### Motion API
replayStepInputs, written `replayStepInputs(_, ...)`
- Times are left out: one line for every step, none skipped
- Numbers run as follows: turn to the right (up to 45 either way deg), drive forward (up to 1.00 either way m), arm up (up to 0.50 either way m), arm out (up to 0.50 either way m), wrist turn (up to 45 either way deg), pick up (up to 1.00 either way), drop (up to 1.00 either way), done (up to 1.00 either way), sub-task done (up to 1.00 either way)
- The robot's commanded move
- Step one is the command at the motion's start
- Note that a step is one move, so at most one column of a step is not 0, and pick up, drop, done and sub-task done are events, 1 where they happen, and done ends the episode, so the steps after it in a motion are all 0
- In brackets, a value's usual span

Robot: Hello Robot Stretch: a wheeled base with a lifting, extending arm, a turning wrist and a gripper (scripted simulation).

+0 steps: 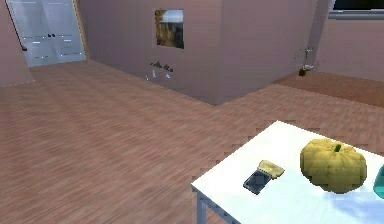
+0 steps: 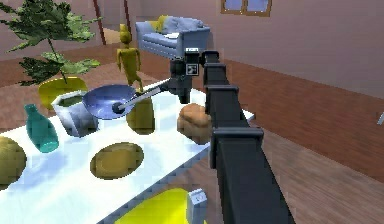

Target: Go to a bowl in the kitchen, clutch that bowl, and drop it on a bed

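Arm [image 2: 235,150] reaches over bench [image 2: 58,183] toward bowl [image 2: 106,99], presumably to grasp it | jaws at bowl; grip and any hold cannot be told | brown lump [image 2: 195,120] near bowl

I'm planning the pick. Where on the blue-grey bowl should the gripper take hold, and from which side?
Probably take the bowl by its rim on the arm side view's right, coming from that side: it is wide and open-topped, and a grey pot crowds its left.

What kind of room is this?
Probably an open living and dining area in a house: a white table carries a pumpkin, and a sofa and a leafy houseplant stand beyond it.
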Motion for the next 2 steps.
replayStepInputs(0.0, 0.00, 0.00, 0.00, -45.0, 0.00, 0.00, 0.00, 0.00)
replayStepInputs(0.0, 0.00, 0.00, 0.00, -21.0, 0.00, 0.00, 0.00, 0.00)
